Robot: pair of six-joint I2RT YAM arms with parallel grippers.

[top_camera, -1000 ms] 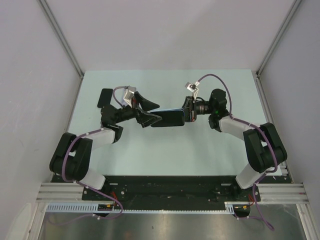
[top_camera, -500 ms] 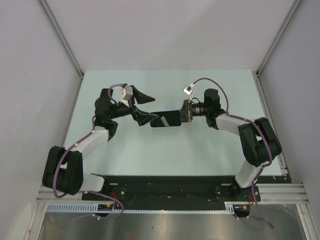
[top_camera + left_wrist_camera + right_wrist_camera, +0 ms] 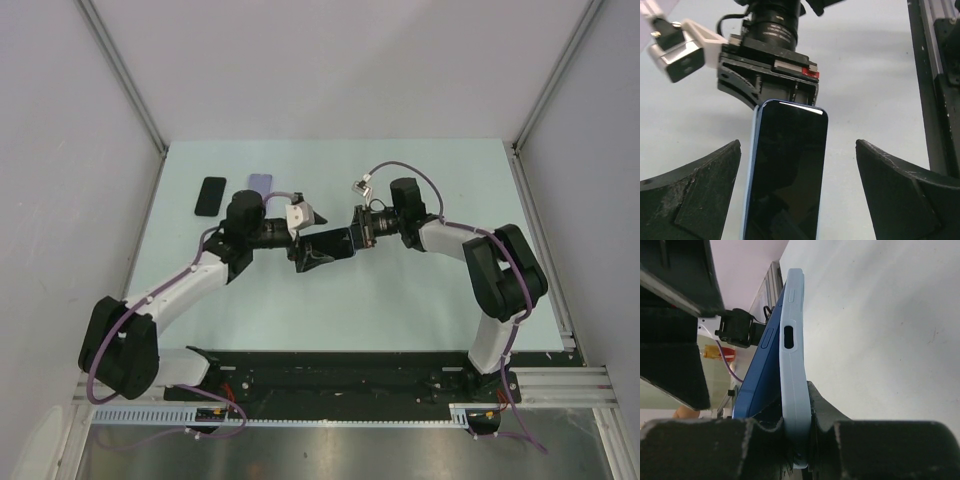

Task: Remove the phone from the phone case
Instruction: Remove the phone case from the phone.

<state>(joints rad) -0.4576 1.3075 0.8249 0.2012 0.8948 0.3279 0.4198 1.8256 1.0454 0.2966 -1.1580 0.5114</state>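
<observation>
The bench (image 3: 400, 300) is not my biggest worry. The phone (image 3: 785, 180) hangs over its middle between my two arms, with nothing under it.

My right arm (image 3: 450, 240) carries the whole load, its jaws clamped narrow on one end of the pale blue phone case (image 3: 792, 365). My left arm (image 3: 190, 285) reaches in from the other side with its jaws spread wide. One finger (image 3: 690, 200) stands either side of the dark screen, and neither seems to touch an edge.

If the right clamp bites only soft case and I tug hard, I judge the case could squirm free and the lot would drop.

From my right wrist, the darker phone body leans away from the case along one side, so it looks partly peeled out. The danger is closing my left jaws on case and phone together. Then a pull shifts both and frees nothing. Closing off-centre would twist the phone and wedge it back into the lip.

The glass looks glossy, so my pads may slide rather than hold.

Smallest of all is the side cut-out (image 3: 789, 337), which could catch on a button as the phone comes away. (The black slab (image 3: 211, 195) and lavender piece (image 3: 261, 183) lie well apart at far left, out of harm's way.)
</observation>
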